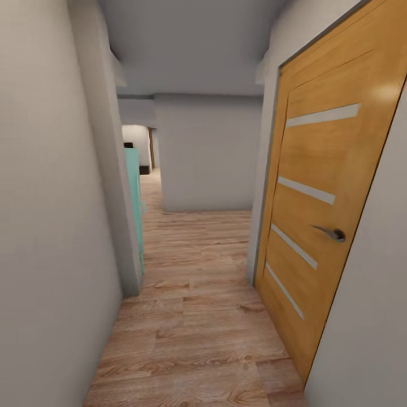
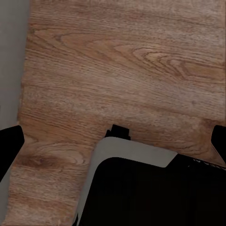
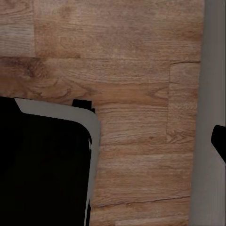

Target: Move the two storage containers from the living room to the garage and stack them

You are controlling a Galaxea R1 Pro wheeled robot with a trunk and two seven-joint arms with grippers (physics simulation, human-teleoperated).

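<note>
Rolling down a narrow hallway over wood plank flooring [image 1: 192,316]; closed wooden door [image 1: 316,215] on the right, turquoise cabinet [image 1: 134,198] ahead left. Fingers' state on either arm: cannot tell. Storage containers nowhere in sight here.

Your right wrist camera looks down on light wood plank flooring [image 3: 136,61]. A black body with a pale grey rounded rim [image 3: 42,165], apparently part of the robot, covers one corner. A pale grey wall [image 3: 209,70] borders the planks; a dark fingertip [image 3: 219,141] pokes in against it.
</note>
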